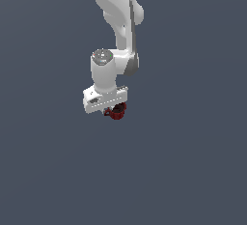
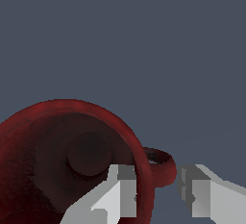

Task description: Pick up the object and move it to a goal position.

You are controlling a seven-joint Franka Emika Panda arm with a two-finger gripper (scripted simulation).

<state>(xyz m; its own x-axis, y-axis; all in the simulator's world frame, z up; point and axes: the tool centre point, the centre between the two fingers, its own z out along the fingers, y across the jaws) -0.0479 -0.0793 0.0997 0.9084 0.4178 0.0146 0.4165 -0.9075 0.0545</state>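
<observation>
The dark red mug (image 1: pixel 117 112) sits just under my white gripper (image 1: pixel 114 109) in the exterior view, slightly hidden by the hand. In the wrist view the mug (image 2: pixel 53 136) fills the lower corner, its dark inside facing the camera and its little handle (image 2: pixel 163 163) on the side. My gripper (image 2: pixel 158 196) straddles the mug's wall beside the handle. One finger (image 2: pixel 115 196) is inside the cup against the wall. The other finger (image 2: pixel 204 194) is outside, with a visible gap to the wall. The gripper is open.
Only a plain dark grey-blue ground (image 1: pixel 193 161) surrounds the arm and the mug in both views. No other object or goal marker shows.
</observation>
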